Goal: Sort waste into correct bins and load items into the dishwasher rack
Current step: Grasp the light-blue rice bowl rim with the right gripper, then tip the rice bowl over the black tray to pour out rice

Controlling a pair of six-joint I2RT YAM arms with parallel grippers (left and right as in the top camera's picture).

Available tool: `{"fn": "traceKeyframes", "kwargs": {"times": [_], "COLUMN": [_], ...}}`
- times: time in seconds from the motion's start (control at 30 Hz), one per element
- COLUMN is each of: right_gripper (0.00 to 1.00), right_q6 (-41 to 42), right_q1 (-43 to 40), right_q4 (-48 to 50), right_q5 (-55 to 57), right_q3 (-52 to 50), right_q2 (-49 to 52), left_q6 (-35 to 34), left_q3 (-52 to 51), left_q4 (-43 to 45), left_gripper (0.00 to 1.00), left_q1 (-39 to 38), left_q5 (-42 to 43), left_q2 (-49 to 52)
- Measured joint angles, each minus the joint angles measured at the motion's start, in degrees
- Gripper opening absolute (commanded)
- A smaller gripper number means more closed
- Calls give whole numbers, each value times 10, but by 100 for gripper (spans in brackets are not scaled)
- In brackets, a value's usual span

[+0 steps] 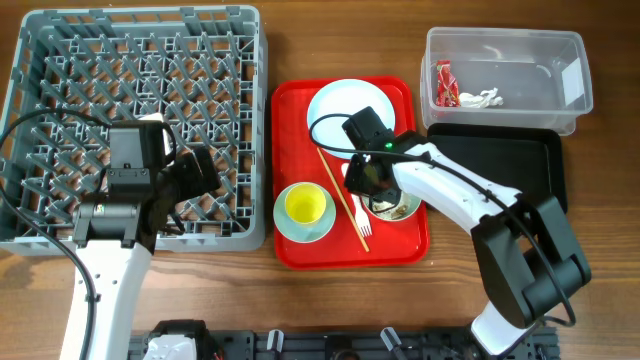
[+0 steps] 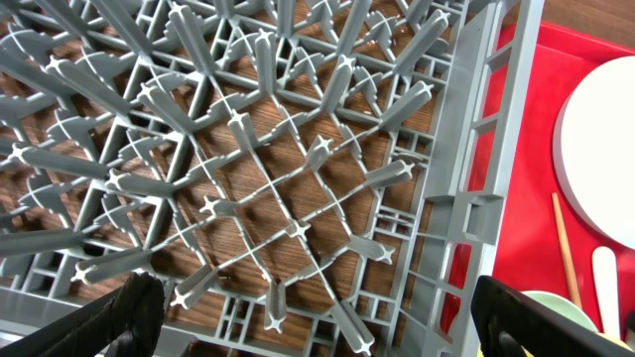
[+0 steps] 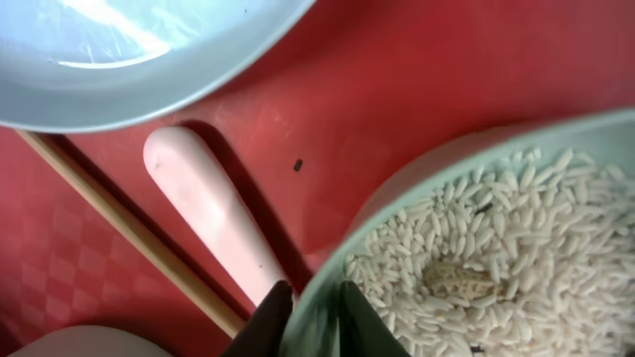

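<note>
My right gripper point(image 1: 365, 180) point(image 3: 313, 312) is shut on the left rim of the pale blue-green bowl point(image 1: 395, 207) point(image 3: 397, 198), which holds rice-like leftovers point(image 3: 516, 248) with a brown bit. The bowl sits on the red serving tray point(image 1: 400, 250). Also on that tray are the white plate point(image 1: 335, 100) point(image 3: 129, 69), the yellow cup point(image 1: 305, 204) on its saucer point(image 1: 300, 232), the chopstick point(image 1: 335, 185) point(image 3: 109, 218) and the white fork point(image 1: 362, 228) point(image 3: 208, 208). My left gripper point(image 1: 205, 170) point(image 2: 317, 317) is open and empty above the right front part of the grey dishwasher rack point(image 1: 140, 12) point(image 2: 248, 178).
The clear tub point(image 1: 560, 45) at the back right holds the red-and-white wrapper point(image 1: 445, 83) and the white tissue scrap point(image 1: 483, 98). The flat black tray point(image 1: 500, 150) lies just in front of it, right of the red tray. The rack holds no dishes.
</note>
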Motion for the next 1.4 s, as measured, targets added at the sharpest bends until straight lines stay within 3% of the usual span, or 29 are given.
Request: {"fn": "traceKeyframes", "kwargs": {"times": [0.47, 0.63, 0.97, 1.2, 1.4], "right_gripper": [4, 4, 4, 4, 4], "right_q6": [-86, -148, -322, -378, -369], "right_q1": [-10, -89, -323, -451, -544], "right_q4": [-125, -139, -124, -75, -58], "right_q5": [31, -17, -266, -468, -666], "right_q3": [130, 132, 112, 42, 26], "right_q2": [-1, -34, -44, -44, -41], "left_q6": [0, 0, 0, 0, 0], "left_q3": [0, 0, 0, 0, 0], "left_q4": [1, 2, 2, 2, 2], "left_gripper": [100, 100, 100, 100, 100], "left_q1": [0, 0, 0, 0, 0], "left_q5": [0, 0, 0, 0, 0], "left_q2": [0, 0, 0, 0, 0]}}
